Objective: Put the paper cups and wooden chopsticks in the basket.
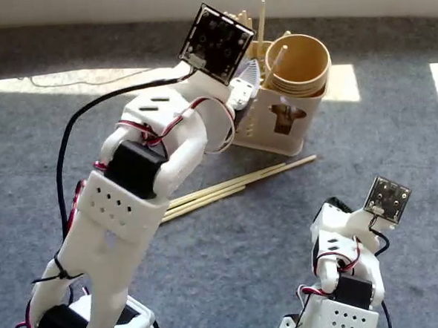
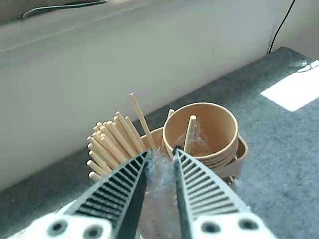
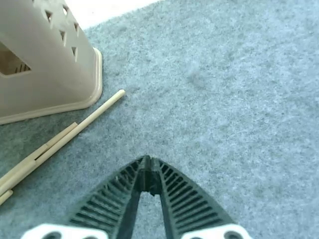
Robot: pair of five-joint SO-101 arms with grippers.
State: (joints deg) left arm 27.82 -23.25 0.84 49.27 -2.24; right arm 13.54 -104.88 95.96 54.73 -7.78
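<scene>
A beige basket (image 1: 280, 134) stands on the grey carpet at the back. Stacked paper cups (image 1: 298, 66) sit in it, with one chopstick (image 2: 191, 132) leaning in front of the top cup (image 2: 202, 124). A bundle of wooden chopsticks (image 2: 112, 142) stands in the basket's other side. My left gripper (image 2: 162, 153) hovers just over the basket rim, open by a narrow gap with only a blurred whitish patch between its fingers. Several chopsticks (image 1: 228, 187) lie on the carpet in front of the basket. My right gripper (image 3: 149, 163) is shut and empty, low over the carpet near those chopsticks (image 3: 75, 130).
A pale wall runs behind the basket (image 3: 45, 64). Sunlit patches (image 1: 344, 82) fall on the carpet. The left arm's body (image 1: 152, 168) stretches over the carpet left of the loose chopsticks. Open carpet lies right of the basket.
</scene>
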